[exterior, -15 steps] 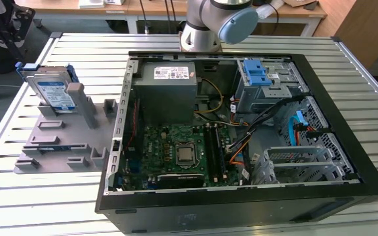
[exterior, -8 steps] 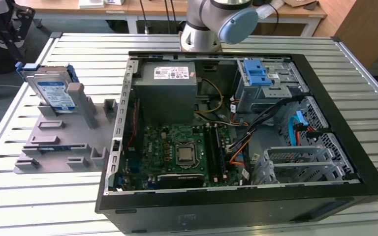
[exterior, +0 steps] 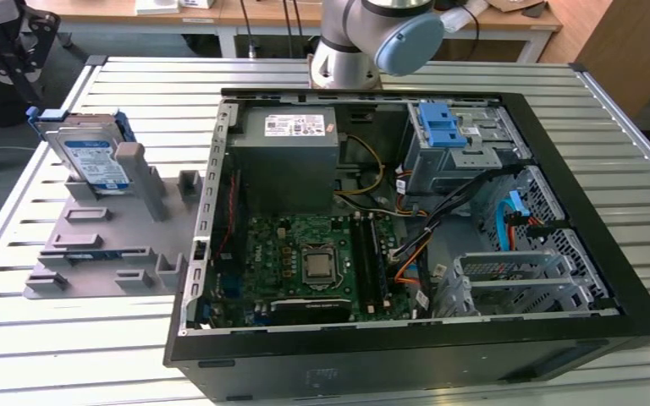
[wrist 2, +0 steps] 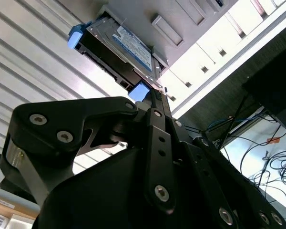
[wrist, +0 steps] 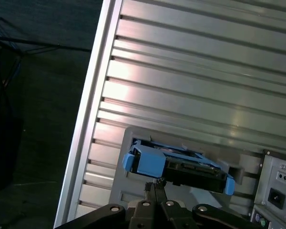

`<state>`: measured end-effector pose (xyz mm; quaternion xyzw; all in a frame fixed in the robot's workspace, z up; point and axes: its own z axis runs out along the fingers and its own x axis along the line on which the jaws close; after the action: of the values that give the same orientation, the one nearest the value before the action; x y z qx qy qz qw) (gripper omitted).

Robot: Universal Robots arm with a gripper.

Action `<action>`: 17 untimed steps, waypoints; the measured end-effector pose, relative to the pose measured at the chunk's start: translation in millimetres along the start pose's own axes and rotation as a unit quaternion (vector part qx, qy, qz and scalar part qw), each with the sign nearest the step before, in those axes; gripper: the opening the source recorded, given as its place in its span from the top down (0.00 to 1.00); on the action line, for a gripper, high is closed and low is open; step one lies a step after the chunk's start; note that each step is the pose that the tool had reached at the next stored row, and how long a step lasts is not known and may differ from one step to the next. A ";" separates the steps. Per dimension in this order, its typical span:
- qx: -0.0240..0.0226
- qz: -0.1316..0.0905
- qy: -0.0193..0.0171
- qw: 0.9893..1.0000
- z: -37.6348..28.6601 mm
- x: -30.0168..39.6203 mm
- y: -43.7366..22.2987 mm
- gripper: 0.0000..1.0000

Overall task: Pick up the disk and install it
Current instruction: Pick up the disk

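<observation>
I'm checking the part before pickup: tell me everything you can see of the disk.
The disk is a flat silver metal rectangle with a white-and-blue label, framed by a blue plastic bracket. It stands on edge, slightly tilted, in a slot of the grey holder on the slatted table, at the exterior view's left, outside the computer case.

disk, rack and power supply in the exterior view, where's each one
disk (exterior: 91, 159), exterior view, on its white-and-blue label
rack (exterior: 133, 222), exterior view, on its bare grey base
power supply (exterior: 285, 173), exterior view, on its plain grey side
</observation>
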<state>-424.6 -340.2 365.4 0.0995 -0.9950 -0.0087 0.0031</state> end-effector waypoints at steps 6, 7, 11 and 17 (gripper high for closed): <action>0.000 -0.022 0.000 1.000 0.1 0.0 0.0 0.89; 0.000 -0.029 0.000 1.000 0.2 0.0 0.0 0.89; 0.002 -0.047 0.001 0.999 0.3 0.0 0.0 0.89; 0.003 -0.078 -0.002 0.997 0.6 0.0 0.0 0.89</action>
<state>-424.6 -340.2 364.8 0.1772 -0.9842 -0.0060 0.0005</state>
